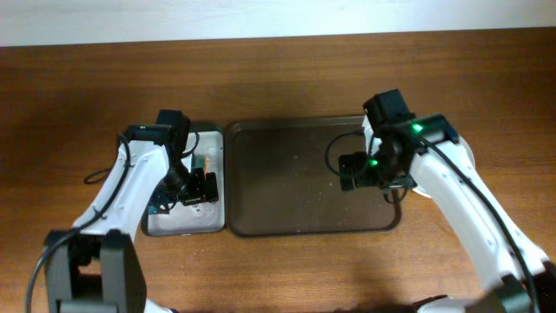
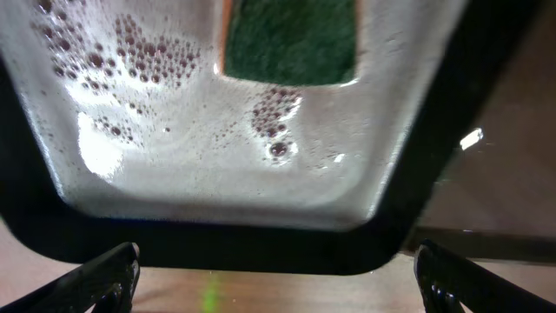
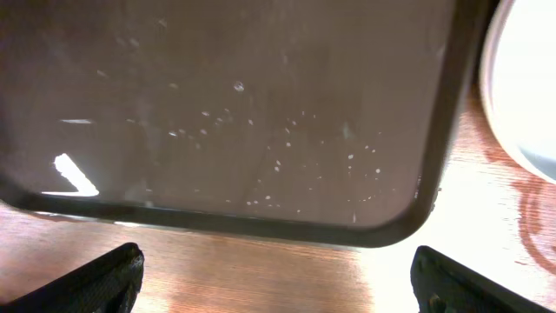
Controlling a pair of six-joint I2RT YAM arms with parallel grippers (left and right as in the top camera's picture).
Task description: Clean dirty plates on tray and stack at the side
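Observation:
The dark brown tray (image 1: 295, 178) lies in the middle of the table with no plate on it, only small specks; its near right corner shows in the right wrist view (image 3: 261, 130). A white plate (image 3: 521, 87) lies on the table just right of the tray; in the overhead view it (image 1: 469, 155) is mostly hidden under my right arm. I cannot tell how many plates are there. My right gripper (image 1: 356, 169) (image 3: 278, 287) is open and empty over the tray's right part. My left gripper (image 1: 195, 187) (image 2: 278, 291) is open and empty over the grey metal tray (image 1: 187, 222).
The grey metal tray (image 2: 217, 174) holds foamy water and a green sponge (image 2: 291, 39), which also shows in the overhead view (image 1: 206, 163). Bare wooden table lies round both trays.

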